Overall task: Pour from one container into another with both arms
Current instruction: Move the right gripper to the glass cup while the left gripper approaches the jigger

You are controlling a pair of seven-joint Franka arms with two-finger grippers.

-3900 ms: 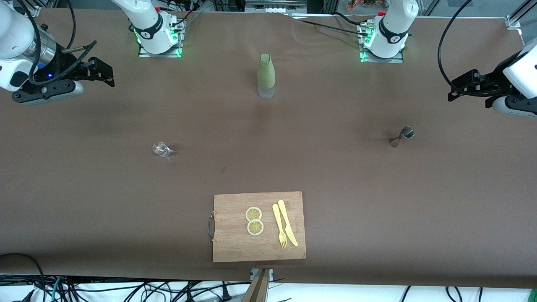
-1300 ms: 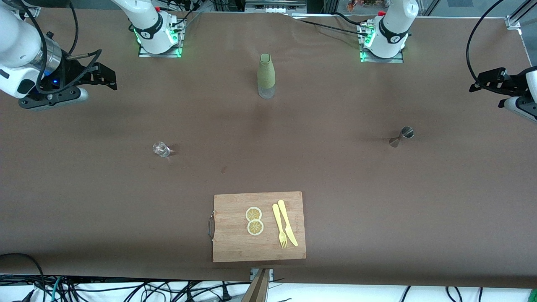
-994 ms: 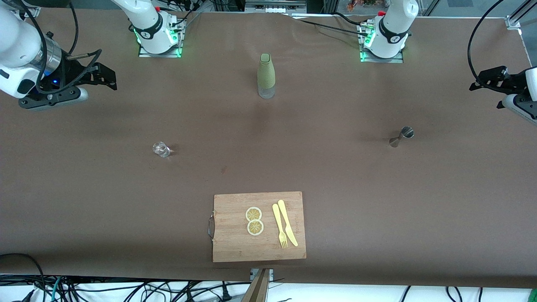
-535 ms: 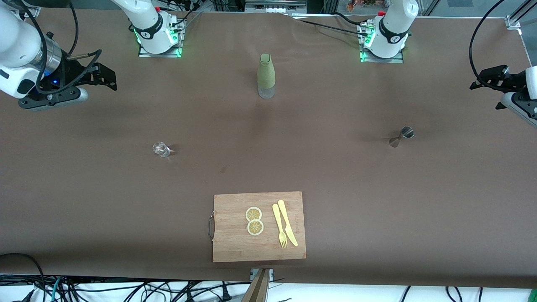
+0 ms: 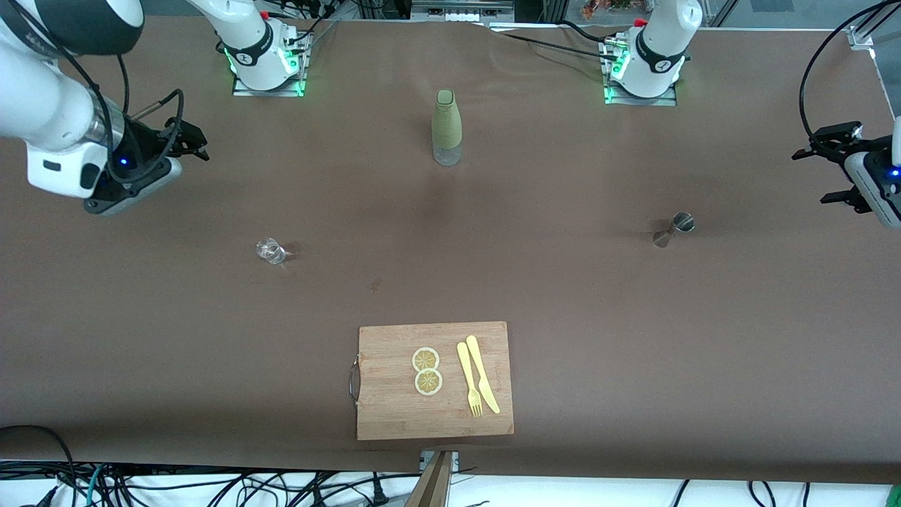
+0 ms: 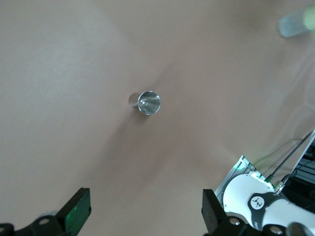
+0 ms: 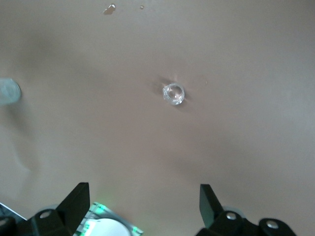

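**Both arms up and empty, reach for the two small vessels comes next**

Near to far in the front view: cutting board point(image 5: 434, 380) at 6 o'clock with two lemon slices point(image 5: 426, 370), a fork point(image 5: 468, 378) and a knife point(image 5: 482, 373). Mid-table: small clear glass point(image 5: 270, 250) at about 9 o'clock from table centre, metal jigger point(image 5: 674, 228) at about 3 o'clock, both upright and untouched. Green bottle point(image 5: 446, 127) at 12 o'clock, between the bases.

Right gripper point(image 5: 184, 139) hangs over the table at the right arm's end, fingers apart, holding nothing. Left gripper point(image 5: 830, 163) hangs over the left arm's end, fingers apart, empty.

Step in hand, my read: approach. To do it well, centre each gripper over its vessel, descend straight, and close gently low on the body; both vessels are small and tip easily.

Views: the left wrist view looks down the jigger's open bowl point(image 6: 147, 103); whether it holds liquid, cannot tell. The right wrist view shows the glass point(image 7: 173, 94) from above and looks empty. Only the front view shows the board.
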